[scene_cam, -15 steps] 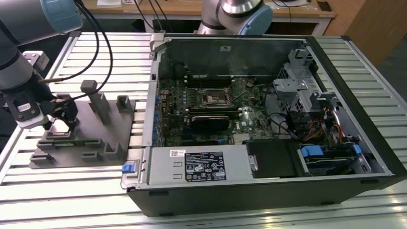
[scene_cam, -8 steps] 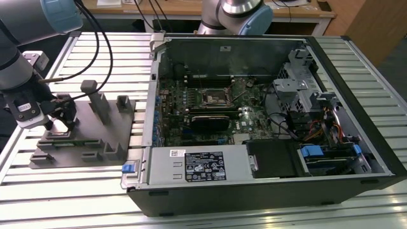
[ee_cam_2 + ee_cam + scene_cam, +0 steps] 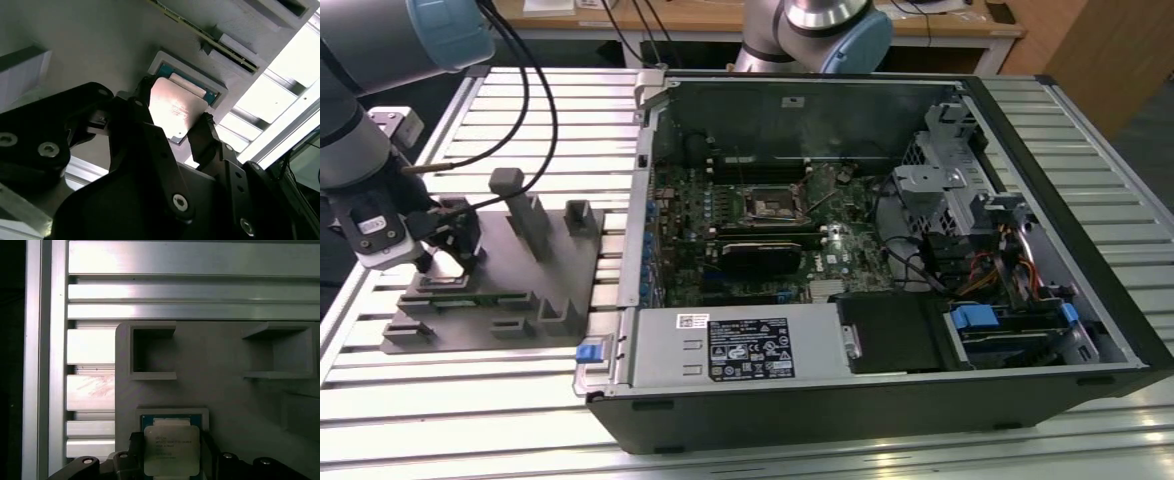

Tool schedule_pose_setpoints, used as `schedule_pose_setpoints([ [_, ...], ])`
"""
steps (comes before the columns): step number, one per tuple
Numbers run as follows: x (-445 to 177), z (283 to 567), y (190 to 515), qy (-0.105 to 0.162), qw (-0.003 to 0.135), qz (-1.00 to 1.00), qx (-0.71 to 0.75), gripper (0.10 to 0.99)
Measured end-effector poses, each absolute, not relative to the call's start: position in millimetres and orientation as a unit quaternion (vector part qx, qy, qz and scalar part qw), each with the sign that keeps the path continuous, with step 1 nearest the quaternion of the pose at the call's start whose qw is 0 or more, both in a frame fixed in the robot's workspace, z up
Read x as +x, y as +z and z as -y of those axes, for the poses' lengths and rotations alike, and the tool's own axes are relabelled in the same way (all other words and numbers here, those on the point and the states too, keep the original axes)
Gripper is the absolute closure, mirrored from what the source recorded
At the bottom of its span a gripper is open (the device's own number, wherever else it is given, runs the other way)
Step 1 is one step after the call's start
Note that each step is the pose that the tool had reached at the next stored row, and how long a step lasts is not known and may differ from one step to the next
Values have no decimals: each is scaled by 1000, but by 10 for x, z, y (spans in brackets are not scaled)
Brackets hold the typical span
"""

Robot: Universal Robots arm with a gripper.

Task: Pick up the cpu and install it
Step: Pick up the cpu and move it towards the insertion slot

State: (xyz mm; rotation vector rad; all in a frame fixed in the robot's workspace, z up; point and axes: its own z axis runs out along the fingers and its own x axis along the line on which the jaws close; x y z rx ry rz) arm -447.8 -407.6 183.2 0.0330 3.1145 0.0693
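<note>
Exterior view first: the gripper (image 3: 447, 240) sat low over the grey fixture (image 3: 520, 300), at its edge on the exterior view's left, on the slatted table (image 3: 454, 400). The open computer case (image 3: 881, 400) with its black-framed socket (image 3: 771, 203) lay well apart, off to the exterior view's right. Second wrist view, and there it was: the cpu (image 3: 175, 107), pale silver top up, at its shallow recess (image 3: 192, 75) in the fixture, squarely between the black fingers (image 3: 206, 135), one at each of two opposite edges. The jaws looked drawn in narrow and touching those edges, so by my reading they were gripping the chip. Whether it was clear of the recess, I could not tell. First wrist view: the cpu (image 3: 171, 447) lay directly below the wrist, centred in the gap, a finger tight on either side, near the fixture's edge beside the slatted table (image 3: 90, 390). It was near square, so there was no long axis to line up, and the fingers ran along two parallel sides.
</note>
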Motion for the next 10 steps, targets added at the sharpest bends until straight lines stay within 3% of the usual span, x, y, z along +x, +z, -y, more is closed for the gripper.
schedule_pose_setpoints([
  [2,-4478,4076,1838,22,13,-1000,11,533],
  [3,-4478,4076,1841,22,13,-1000,11,471],
  [10,-4478,4076,1869,22,13,-1000,11,471],
])
